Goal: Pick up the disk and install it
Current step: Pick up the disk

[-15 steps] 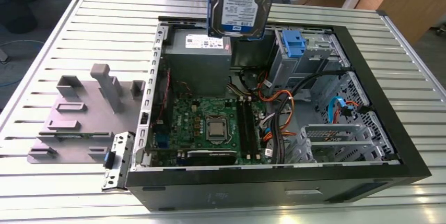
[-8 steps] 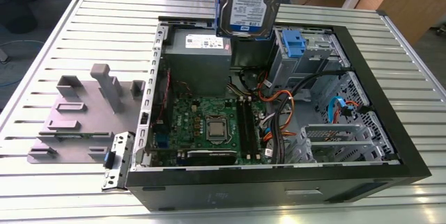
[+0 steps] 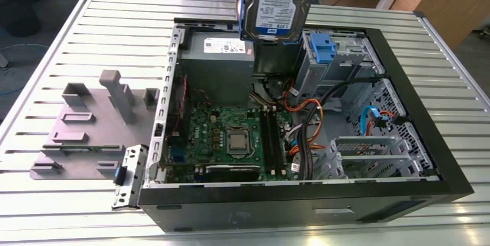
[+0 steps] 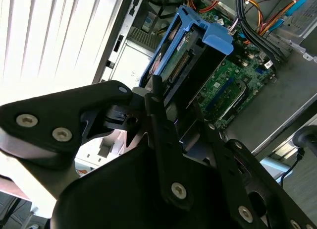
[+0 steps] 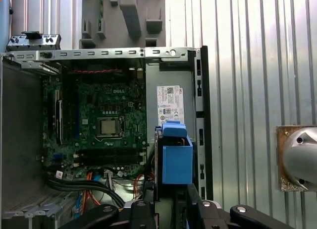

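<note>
While my gripper [image 4: 148, 92] clamps the disk [image 3: 277, 5] by one end, it hangs upright over the open case [image 3: 291, 211], far end free, likely to suit the drive cage [image 3: 337, 62].

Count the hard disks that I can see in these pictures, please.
1. The disk hangs above the open computer case, near the grey power supply. A blue bracket sits inside the case; another disk may be hidden behind it.

The disk [image 3: 277, 5] runs off the exterior view's upper edge.
</note>
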Available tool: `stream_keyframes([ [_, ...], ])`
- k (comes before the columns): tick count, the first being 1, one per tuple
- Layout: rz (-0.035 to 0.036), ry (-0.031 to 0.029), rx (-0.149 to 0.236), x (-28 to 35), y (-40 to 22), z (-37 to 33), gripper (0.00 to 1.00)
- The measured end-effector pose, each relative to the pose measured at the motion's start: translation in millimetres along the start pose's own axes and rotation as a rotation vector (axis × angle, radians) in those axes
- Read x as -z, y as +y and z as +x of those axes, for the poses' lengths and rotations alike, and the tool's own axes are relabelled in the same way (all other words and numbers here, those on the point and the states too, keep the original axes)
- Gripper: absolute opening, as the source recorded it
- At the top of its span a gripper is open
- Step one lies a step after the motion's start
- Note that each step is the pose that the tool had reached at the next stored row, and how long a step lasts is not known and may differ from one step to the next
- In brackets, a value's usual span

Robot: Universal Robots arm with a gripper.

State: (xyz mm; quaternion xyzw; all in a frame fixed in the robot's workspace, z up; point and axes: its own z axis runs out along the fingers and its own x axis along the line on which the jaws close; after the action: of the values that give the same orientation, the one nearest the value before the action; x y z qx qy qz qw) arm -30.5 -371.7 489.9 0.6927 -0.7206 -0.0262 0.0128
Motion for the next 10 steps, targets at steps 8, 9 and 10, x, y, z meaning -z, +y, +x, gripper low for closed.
stream_keyframes([
  [8,0.0,0.0,0.0,0.1,-0.2,3.1,0.35],
  [9,0.0,0.0,0.0,0.1,-0.2,4.3,0.35],
  [10,0.0,0.0,0.0,0.1,-0.3,5.6,0.35],
])
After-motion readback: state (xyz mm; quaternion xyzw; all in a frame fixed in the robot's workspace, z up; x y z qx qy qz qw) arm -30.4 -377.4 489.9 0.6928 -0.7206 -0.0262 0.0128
